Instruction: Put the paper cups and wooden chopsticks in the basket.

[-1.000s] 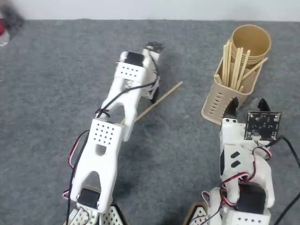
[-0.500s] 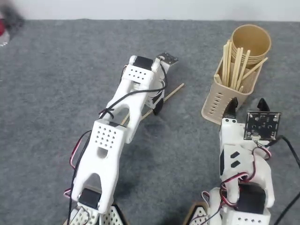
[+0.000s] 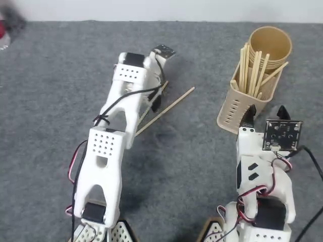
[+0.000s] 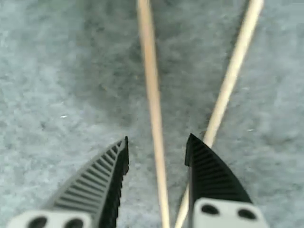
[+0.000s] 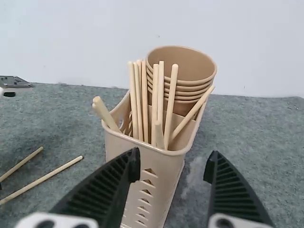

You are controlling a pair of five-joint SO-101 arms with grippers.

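Two wooden chopsticks lie on the grey carpet. One chopstick point(image 3: 169, 109) point(image 4: 232, 71) is in plain sight; the other chopstick point(image 3: 160, 91) point(image 4: 151, 90) runs between the fingers of my open left gripper point(image 3: 156, 101) point(image 4: 156, 154), which hangs low over it. A beige basket point(image 3: 237, 108) point(image 5: 156, 166) at the right holds stacked paper cups point(image 3: 271, 45) point(image 5: 183, 71) and several chopsticks point(image 3: 252, 68) point(image 5: 142, 99). My right gripper point(image 3: 266, 113) point(image 5: 171, 178) stands open just in front of the basket, holding nothing.
The grey carpet point(image 3: 60, 91) spreads wide to the left and between the arms. A white wall point(image 5: 71, 33) rises behind the basket. Something red and blurred point(image 3: 2, 30) sits at the far left edge.
My left arm swung right, then back left, and its gripper now straddles a second chopstick that shows beside the first. The right arm has stayed put.
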